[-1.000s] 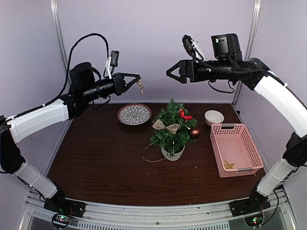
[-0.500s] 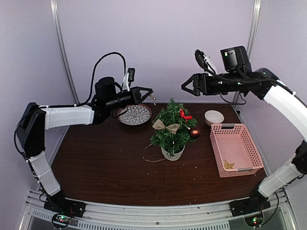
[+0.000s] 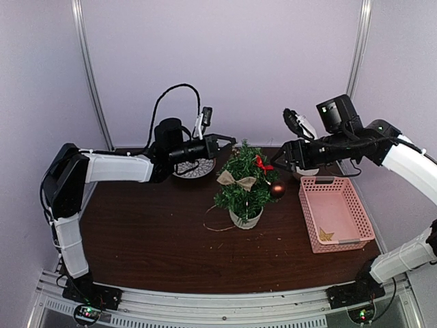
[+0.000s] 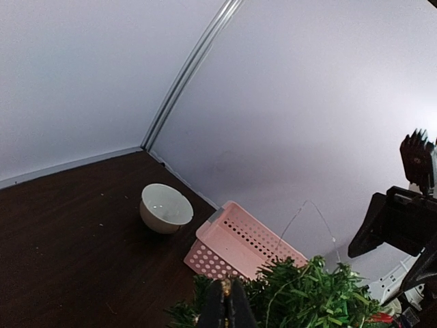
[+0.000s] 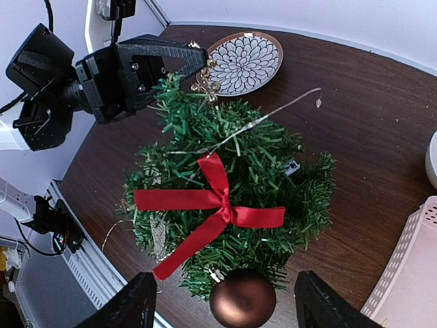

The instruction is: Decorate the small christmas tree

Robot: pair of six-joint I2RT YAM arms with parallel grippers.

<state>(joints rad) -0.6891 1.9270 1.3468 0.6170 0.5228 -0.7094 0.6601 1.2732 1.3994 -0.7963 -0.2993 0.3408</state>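
Dark-green and bushy, the small christmas tree (image 3: 244, 183) stands in its white pot (image 3: 246, 219) mid-table, between the patterned plate (image 5: 244, 63) at far left and the pink basket (image 3: 308, 219) on the right. My left pincer (image 3: 231, 141) is pinched shut on a small gold ornament (image 5: 205, 82) at the treetop's far-left side. My right pincer (image 3: 280, 157) hangs spread wide and empty just above the red bow (image 5: 215, 205) and brown bauble (image 5: 242, 301).

Soft, even light fills every view, leaving only faint shadows on the dark table (image 3: 136, 229) and a small glint on the brown bauble (image 5: 242, 301), while the left wrist view bends the wall post (image 4: 186, 75) and shows the left pincer (image 4: 227, 294) slightly soft.
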